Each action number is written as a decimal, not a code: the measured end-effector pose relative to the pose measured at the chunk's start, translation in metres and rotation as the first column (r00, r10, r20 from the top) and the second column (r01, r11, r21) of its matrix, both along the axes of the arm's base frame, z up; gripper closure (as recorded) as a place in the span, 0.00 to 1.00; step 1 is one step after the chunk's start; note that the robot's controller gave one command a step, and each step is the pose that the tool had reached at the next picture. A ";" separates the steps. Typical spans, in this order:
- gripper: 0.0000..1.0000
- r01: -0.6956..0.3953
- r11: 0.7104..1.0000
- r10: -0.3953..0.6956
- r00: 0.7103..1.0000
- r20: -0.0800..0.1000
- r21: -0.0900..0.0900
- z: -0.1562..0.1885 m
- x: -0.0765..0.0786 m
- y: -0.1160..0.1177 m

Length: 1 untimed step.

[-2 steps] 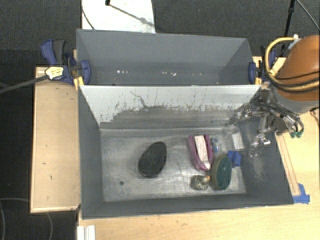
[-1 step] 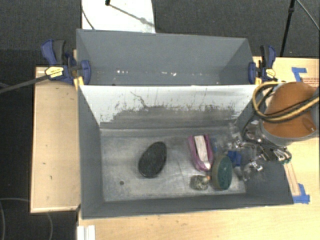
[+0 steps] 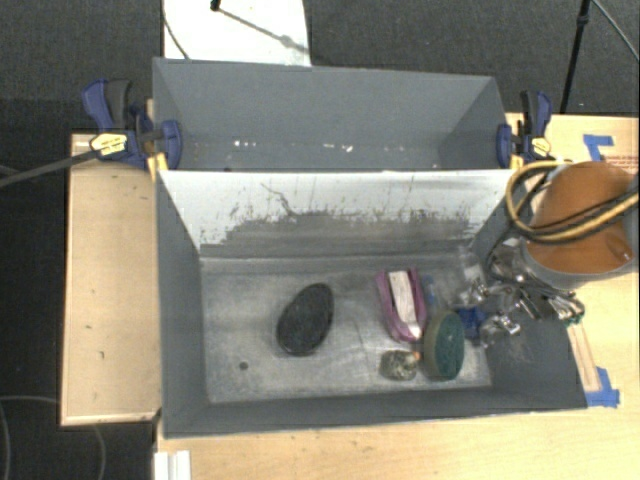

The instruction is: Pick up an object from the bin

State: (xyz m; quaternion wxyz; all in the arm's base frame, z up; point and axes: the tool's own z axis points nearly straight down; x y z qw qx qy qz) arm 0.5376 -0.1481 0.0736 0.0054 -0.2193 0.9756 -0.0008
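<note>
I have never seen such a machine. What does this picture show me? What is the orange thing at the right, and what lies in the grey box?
One camera looks down, a little from the side, into a grey metal bin. The orange shape with cables at the right is a cover on the robot arm, which reaches in from that side. It is not a thing of the bin. At the arm's end is the tool, the part that grasps, low at the bin's right side. On the floor I can make out a dark oval lump left of the middle, a purple and white packet, a dark green oval thing nearest to the tool, and a small greyish thing beside it. I cannot tell whether the tool holds anything.
</note>
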 end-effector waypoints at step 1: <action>1.00 0.005 1.000 -0.005 1.000 0.000 -0.003 0.102 0.004 0.008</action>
